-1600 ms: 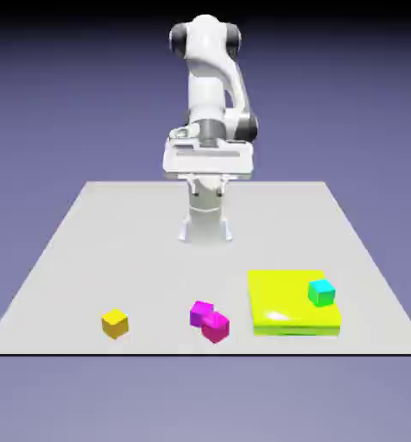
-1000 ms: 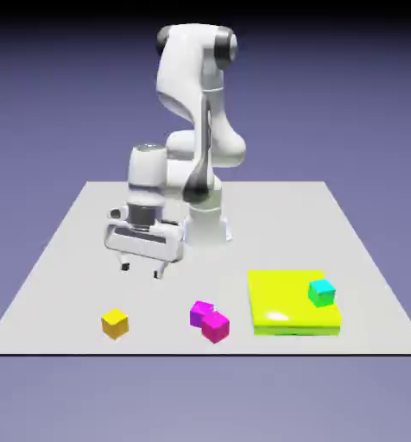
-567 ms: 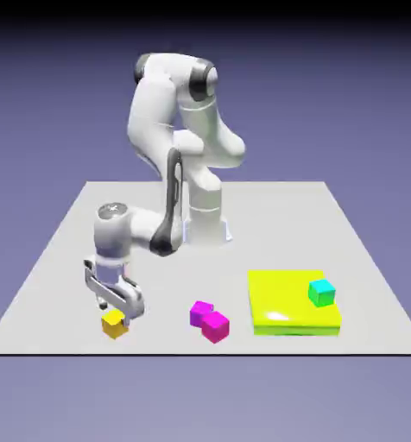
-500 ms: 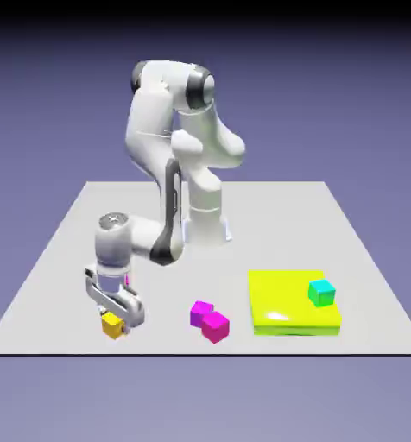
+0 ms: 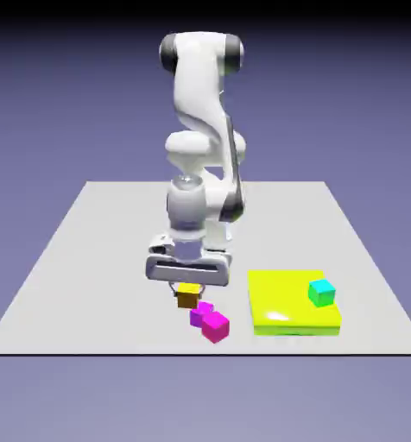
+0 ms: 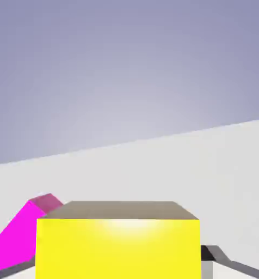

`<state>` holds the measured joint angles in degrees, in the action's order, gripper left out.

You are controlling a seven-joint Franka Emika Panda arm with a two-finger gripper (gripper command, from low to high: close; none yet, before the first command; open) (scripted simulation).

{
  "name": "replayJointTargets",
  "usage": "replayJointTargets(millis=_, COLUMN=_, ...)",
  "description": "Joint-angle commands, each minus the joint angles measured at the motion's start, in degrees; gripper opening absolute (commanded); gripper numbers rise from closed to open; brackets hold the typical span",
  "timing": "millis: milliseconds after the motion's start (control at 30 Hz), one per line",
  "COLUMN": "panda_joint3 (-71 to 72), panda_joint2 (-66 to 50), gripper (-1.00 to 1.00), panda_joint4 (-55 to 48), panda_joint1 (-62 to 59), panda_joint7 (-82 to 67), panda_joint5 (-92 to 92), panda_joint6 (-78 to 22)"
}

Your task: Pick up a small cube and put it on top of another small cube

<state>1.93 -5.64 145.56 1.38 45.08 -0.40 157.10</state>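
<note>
Gripper (image 5: 188,290): clamped on the yellow cube (image 5: 188,298), held between its fingertips. Purple cube (image 5: 197,319) and pink cube (image 5: 215,327) sit close beyond the hand; carriage should clear both, then lower level and centred before release.

No legible text, label, brand, number or sign is present on any surface in either the exterior view or the hand view.
</note>
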Motion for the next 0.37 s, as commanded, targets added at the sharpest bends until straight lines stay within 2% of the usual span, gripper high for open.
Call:
replayJointTargets(millis=0, panda_joint3=-0.03, panda_joint2=0.0, gripper=-1.0, panda_joint4=0.0, panda_joint1=-0.29, panda_joint7=0.0, panda_joint5=0.0, panda_joint6=0.0)
replayJointTargets(millis=200, panda_joint3=-0.81, panda_joint2=-11.82, gripper=-1.0, panda_joint4=-1.86, panda_joint1=0.33, panda_joint7=0.64, panda_joint5=-0.86, panda_joint6=9.96)
replayJointTargets(millis=233, panda_joint3=-0.81, panda_joint2=-11.82, gripper=1.0, panda_joint4=-1.86, panda_joint1=0.33, panda_joint7=0.64, panda_joint5=-0.86, panda_joint6=9.96)
replayJointTargets(millis=333, panda_joint3=-0.54, panda_joint2=-7.68, gripper=1.0, panda_joint4=-1.21, panda_joint1=0.11, panda_joint7=0.41, panda_joint5=-0.56, panda_joint6=6.47)
